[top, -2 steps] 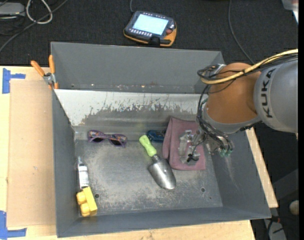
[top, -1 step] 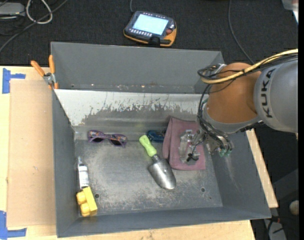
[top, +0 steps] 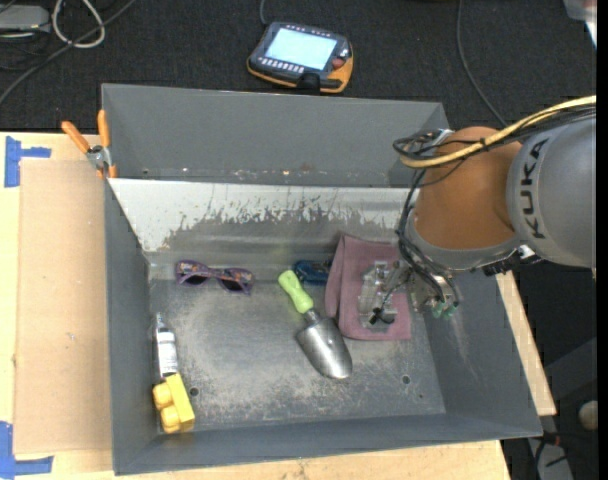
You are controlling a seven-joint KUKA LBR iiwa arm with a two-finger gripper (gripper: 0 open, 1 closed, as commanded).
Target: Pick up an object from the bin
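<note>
My gripper [top: 382, 303] hangs low at the right side of the bin, directly over a mauve cloth [top: 346, 273] that lies against the right wall. Its fingers [top: 370, 290] stand slightly apart just above the cloth, with nothing between them. Left of the cloth lies a metal scoop with a green handle [top: 317, 333], its bowl pointing to the front. A small blue thing [top: 310, 269] peeks out at the cloth's left edge.
Purple sunglasses [top: 216, 275] lie at the back left of the floor. A white tube [top: 165, 348] and a yellow block [top: 173, 404] sit by the front left corner. The arm's orange cover looms above the right wall.
</note>
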